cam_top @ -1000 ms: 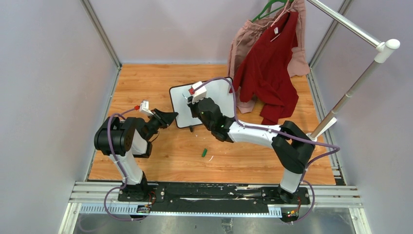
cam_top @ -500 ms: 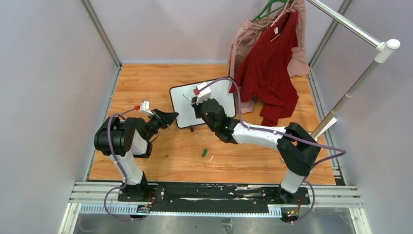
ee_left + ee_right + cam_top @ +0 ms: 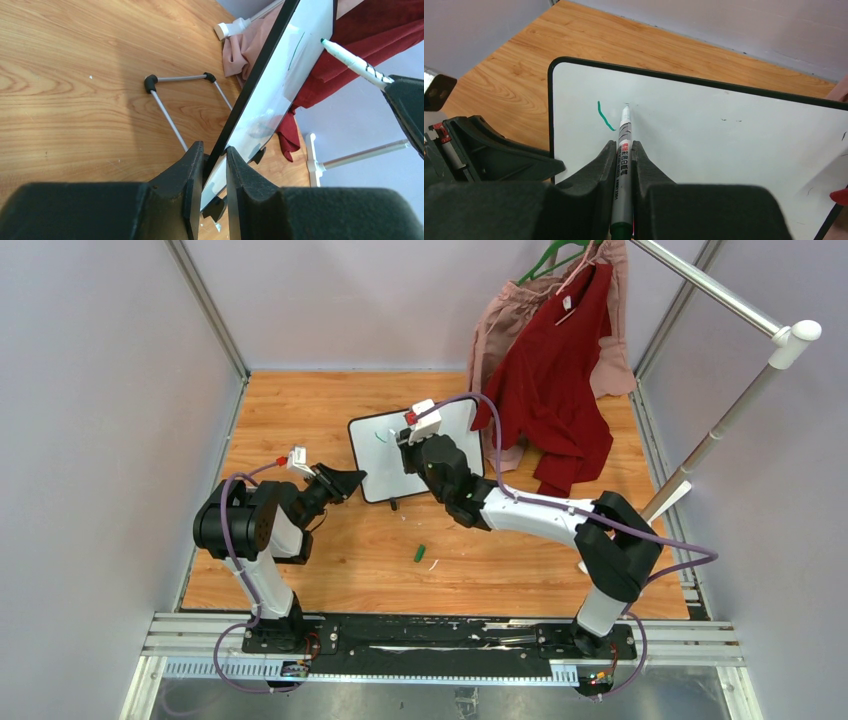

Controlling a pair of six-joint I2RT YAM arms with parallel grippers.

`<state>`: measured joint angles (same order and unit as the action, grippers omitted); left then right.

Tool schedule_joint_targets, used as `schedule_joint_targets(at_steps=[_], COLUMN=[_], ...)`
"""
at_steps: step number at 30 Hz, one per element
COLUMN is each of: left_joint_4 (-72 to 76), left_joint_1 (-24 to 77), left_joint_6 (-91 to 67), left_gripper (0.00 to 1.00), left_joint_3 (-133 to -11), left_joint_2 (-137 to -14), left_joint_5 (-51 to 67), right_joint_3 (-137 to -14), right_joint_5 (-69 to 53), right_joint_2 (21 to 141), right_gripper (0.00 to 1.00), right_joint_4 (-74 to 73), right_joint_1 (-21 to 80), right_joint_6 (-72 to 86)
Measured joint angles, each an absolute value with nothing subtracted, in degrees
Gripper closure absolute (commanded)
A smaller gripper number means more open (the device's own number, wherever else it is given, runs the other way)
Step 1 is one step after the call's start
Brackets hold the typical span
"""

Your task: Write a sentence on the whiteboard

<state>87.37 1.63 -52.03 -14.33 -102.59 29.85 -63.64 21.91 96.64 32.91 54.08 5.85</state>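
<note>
One short green stroke (image 3: 604, 116) sits near the upper left of the whiteboard (image 3: 375, 462), which stands tilted on the wooden worktop (image 3: 300, 410) mid-scene, just left of a hanging red garment (image 3: 550, 380). The left gripper (image 3: 214, 150) has its fingers clamped on the board's lower left edge. The right gripper (image 3: 624, 145) has its fingers pressed together on a marker (image 3: 624, 127), whose tip is just right of the stroke; I cannot tell whether it touches. A small green object (image 3: 420, 553) lies nearer on the worktop.
</note>
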Motion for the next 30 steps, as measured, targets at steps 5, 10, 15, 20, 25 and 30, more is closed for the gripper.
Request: schedule_joint_targets(at_steps=[5,10,15,20,25,30], left_joint_4=[87.37,87.35,87.35,87.35,87.35,87.33], left_joint_1=[1.63,1.63,1.63,1.63,1.63,1.63], left_joint_6=[-52.03,-52.03,-52.03,-52.03,-52.03,-52.03], left_gripper=[0.87,0.87,0.87,0.87,0.88,0.88], left_joint_3=[-14.33,-14.33,-14.33,-14.33,-14.33,-14.26], left_joint_2=[-102.59,-102.59,-102.59,-102.56,-102.45,-102.24], left_joint_5=[29.87,29.85,29.85,29.85,29.85,29.85], right_joint_3=[-64.49,-65.10,-65.10,-65.10,-65.10,-65.10], right_joint_5=[21.89,21.61,21.12,20.91,20.10,19.35], right_joint_2=[97.25,98.15,98.41,98.43,98.43,98.43], right_gripper=[1.00,1.00,1.00,1.00,1.00,1.00], right_joint_4=[32.97,32.56,32.14,31.94,31.62,31.20], right_joint_1=[53.41,53.32,53.32,53.32,53.32,53.32], right_joint_6=[6.39,6.59,6.90,7.35,7.99,8.64])
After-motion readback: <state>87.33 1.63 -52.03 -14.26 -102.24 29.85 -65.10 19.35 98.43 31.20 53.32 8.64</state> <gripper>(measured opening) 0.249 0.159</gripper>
